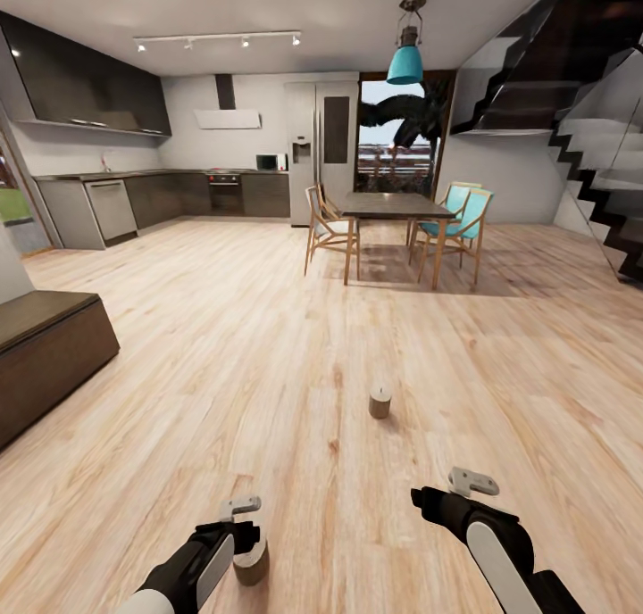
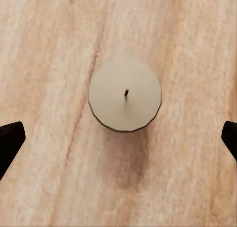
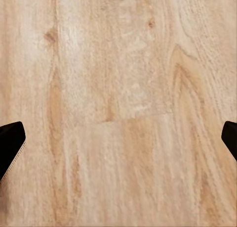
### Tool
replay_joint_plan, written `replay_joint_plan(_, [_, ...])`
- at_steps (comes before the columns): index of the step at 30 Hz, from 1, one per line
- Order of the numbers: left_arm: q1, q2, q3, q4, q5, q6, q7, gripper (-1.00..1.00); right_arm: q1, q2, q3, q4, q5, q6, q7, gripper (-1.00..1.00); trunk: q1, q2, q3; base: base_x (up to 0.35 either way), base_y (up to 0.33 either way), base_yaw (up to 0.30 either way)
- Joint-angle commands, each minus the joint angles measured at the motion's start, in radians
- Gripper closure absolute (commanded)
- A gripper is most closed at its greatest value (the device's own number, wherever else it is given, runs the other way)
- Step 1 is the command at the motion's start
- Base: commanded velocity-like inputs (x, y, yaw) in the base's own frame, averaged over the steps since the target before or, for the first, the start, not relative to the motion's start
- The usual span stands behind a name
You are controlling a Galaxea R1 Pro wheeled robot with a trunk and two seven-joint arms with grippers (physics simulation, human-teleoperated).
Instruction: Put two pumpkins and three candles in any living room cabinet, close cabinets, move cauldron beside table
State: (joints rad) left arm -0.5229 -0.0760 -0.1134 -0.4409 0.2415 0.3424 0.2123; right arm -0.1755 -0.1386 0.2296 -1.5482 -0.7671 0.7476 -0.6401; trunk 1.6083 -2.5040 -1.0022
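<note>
Two stubby cream candles stand upright on the light wood floor. One candle [image 1: 380,402] is in open floor ahead of me. The other candle [image 1: 253,562] sits right under my left gripper [image 1: 241,543]. The left wrist view looks straight down on that candle [image 2: 125,95] and its wick, and the left gripper [image 2: 118,138] is open with its fingertips wide on either side and above it. My right gripper [image 1: 430,500] hovers open over bare floor [image 3: 118,113]. The low dark-brown cabinet [image 1: 45,351] stands at the left. The pumpkins and the cauldron are out of view.
A dining table [image 1: 393,206] with wooden and teal chairs stands ahead. The grey kitchen counter [image 1: 107,205] and fridge [image 1: 320,150] are at the back. A staircase [image 1: 598,194] rises at the right. Wide wood floor lies between.
</note>
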Motion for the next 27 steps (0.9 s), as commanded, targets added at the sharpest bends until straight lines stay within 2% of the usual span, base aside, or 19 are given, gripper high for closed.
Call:
replay_joint_plan(1, [0.0, 0.001, -0.008, -0.002, 0.011, 0.005, 0.009, -1.0, -0.001, -0.001, 0.002, -0.001, -0.009, 0.001, -0.01, -1.0, 0.0, 0.0, -0.001, 0.277, 0.0, 0.0])
replay_joint_plan(16, [0.0, 0.001, -0.008, -0.001, 0.012, 0.006, 0.005, -1.0, -0.001, -0.001, 0.002, -0.001, -0.009, 0.001, -0.01, -1.0, 0.0, 0.0, -0.001, 0.199, 0.0, 0.0])
replay_joint_plan(25, [0.0, 0.001, -0.008, -0.003, 0.016, 0.003, 0.01, -1.0, -0.001, -0.001, 0.002, -0.001, -0.009, 0.001, -0.01, -1.0, 0.0, 0.0, -0.001, 0.051, 0.0, 0.0])
replay_joint_plan(27, [0.0, 0.001, -0.008, -0.003, 0.016, 0.003, 0.01, -1.0, -0.001, -0.001, 0.001, -0.001, -0.009, 0.001, -0.01, -1.0, 0.001, -0.001, -0.009, 0.005, 0.0, 0.0])
